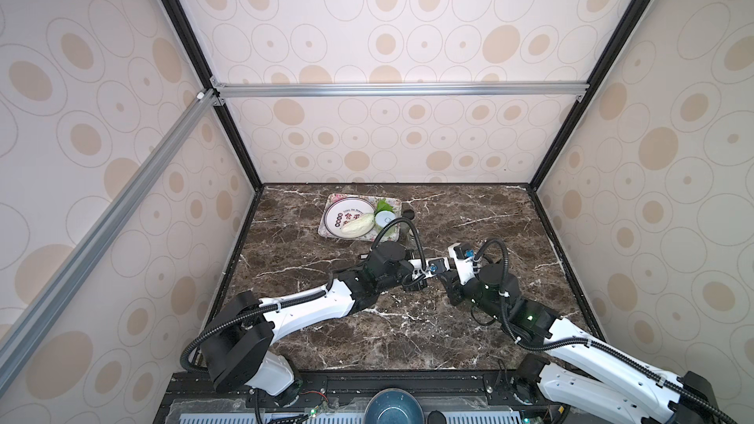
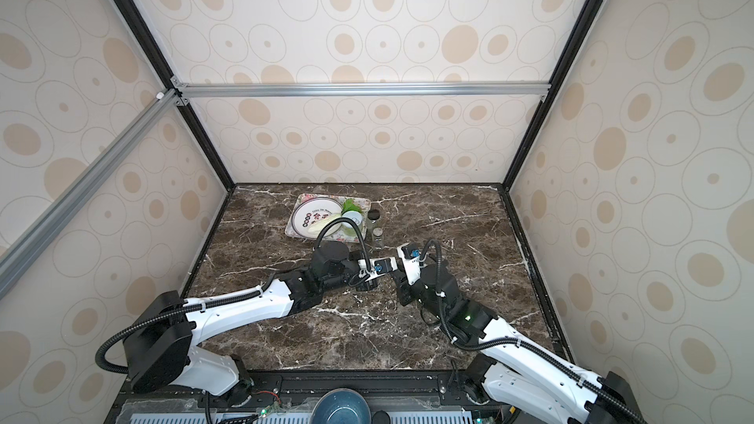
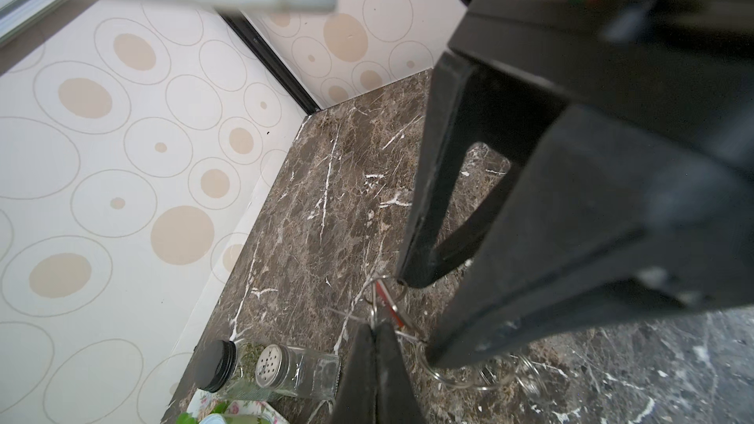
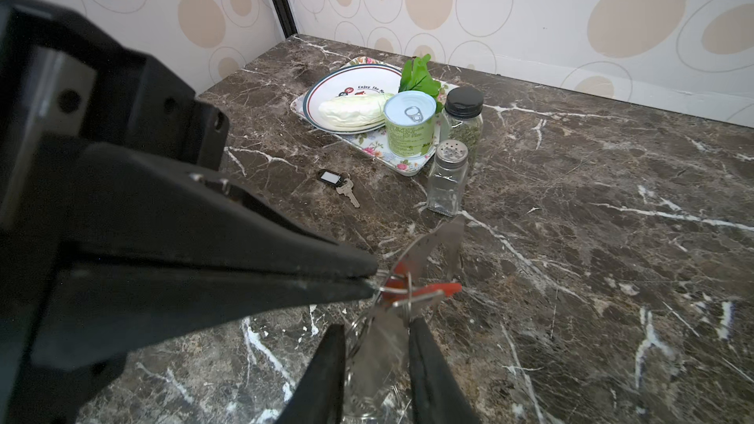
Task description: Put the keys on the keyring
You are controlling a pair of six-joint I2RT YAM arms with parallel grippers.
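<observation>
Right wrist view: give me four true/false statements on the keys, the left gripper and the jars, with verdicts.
1. The black plastic tag with a white centre and its silver key lie on the brown marble table, clear of both grippers. True.
2. The left gripper is wide open. False: its jaws are shut on a thin wire ring by the red-orange tag.
3. The pale green tin can stands on the floral tray. True.
4. The clear glass shaker with a perforated metal lid lies on its side. False: it stands upright, beside the black-lidded herb jar.
</observation>
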